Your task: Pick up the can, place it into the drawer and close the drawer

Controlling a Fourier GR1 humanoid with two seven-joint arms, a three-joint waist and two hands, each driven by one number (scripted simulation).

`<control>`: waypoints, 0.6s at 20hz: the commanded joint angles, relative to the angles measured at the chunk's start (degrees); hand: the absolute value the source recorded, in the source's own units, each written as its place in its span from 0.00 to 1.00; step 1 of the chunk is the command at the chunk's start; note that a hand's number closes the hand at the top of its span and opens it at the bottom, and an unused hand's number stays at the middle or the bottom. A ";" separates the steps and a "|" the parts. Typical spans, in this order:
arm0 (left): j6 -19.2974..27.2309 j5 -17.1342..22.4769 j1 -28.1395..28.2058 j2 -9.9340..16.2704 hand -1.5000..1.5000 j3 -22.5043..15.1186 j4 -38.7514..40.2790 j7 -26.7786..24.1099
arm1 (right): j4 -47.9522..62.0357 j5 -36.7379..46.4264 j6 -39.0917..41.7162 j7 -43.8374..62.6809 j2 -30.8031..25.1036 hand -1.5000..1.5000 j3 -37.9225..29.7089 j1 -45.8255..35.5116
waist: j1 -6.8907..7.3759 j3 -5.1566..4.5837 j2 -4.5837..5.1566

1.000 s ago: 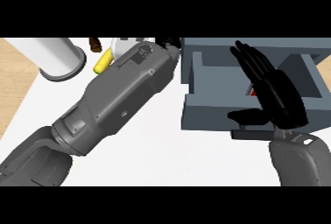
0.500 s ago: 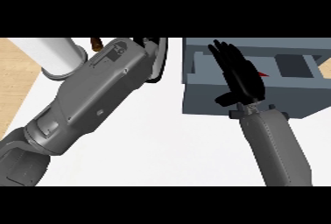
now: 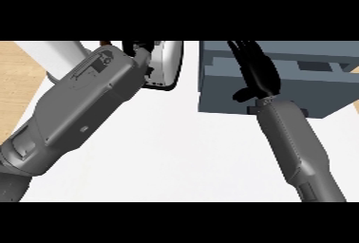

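The grey-blue drawer (image 3: 224,97) stands open at the upper right, with its inner walls showing. My right hand (image 3: 258,71) lies over its front part, black fingers straight and pointing away from me, thumb out to the left. Nothing shows inside that hand. The can shows nowhere; the right hand and forearm hide part of the drawer's inside. My left forearm (image 3: 77,114) crosses the left half of the view. Only a little of the left hand (image 3: 138,49) shows at the top, beside a white object.
A white object with a black rim (image 3: 165,66) stands at the top centre, touching or just next to the left hand. A white cylinder (image 3: 61,56) stands at the top left. Wooden counter (image 3: 14,71) shows at the left edge, and a white surface (image 3: 175,152) fills the middle.
My right hand has moved left and farther over the drawer, its forearm now stretched up the view. The left arm has moved left. A yellow object at the top left is gone from view.
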 commanded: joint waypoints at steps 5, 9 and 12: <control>0.28 -1.36 1.65 4.06 0.00 0.92 -5.98 3.82 | 16.35 1.29 -13.71 -1.37 0.09 0.00 -4.19 -4.21 | 0.39 0.72 1.10; -0.18 -1.39 1.66 6.15 0.00 1.80 -8.22 5.73 | 21.76 1.28 -16.14 -1.55 -1.14 0.00 -6.28 -9.77 | 1.64 0.74 1.42; -0.34 -2.34 2.43 5.34 0.00 1.34 -8.75 5.73 | 25.43 1.90 -17.08 -0.30 -1.78 0.00 -7.26 -14.35 | 1.42 0.73 1.60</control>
